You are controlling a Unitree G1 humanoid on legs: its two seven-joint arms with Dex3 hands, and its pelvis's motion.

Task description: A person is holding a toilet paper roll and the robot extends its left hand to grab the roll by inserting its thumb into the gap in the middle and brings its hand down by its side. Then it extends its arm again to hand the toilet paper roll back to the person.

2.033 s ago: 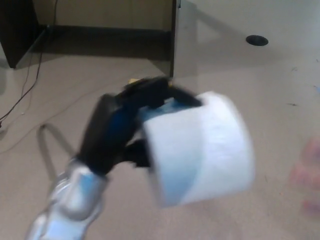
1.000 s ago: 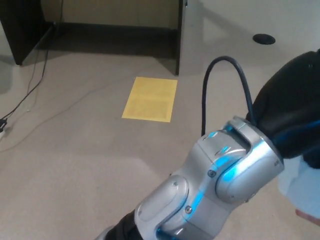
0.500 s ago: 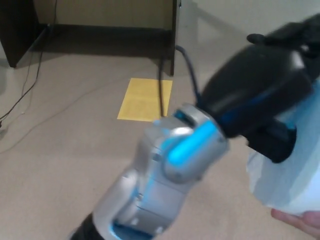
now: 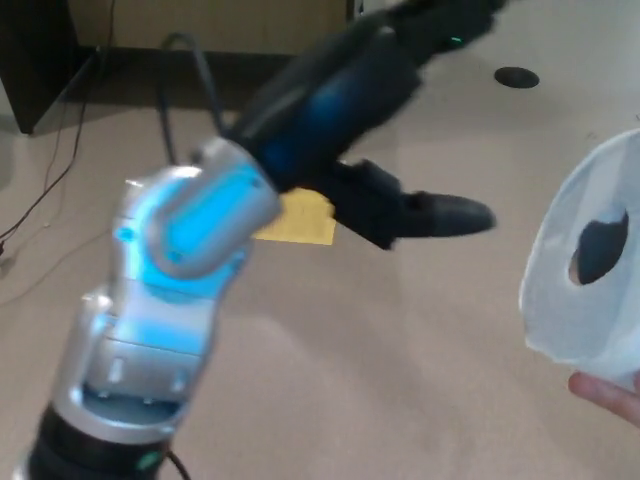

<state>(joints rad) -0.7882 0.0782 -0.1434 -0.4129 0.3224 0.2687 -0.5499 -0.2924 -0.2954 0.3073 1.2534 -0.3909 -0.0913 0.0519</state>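
Having let go of the toilet paper roll (image 4: 590, 270), the left hand (image 4: 370, 110) now sits clear to its left, fingers spread and empty. A person's fingers (image 4: 608, 395) support the roll at the right edge. Yellow paper (image 4: 300, 220) shows on the floor (image 4: 330, 350) again.

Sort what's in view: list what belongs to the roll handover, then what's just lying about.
Job:
left hand, open, apart from the roll
toilet paper roll
person's fingers under the roll

Lying about:
yellow sheet on the floor
cables
round floor cover
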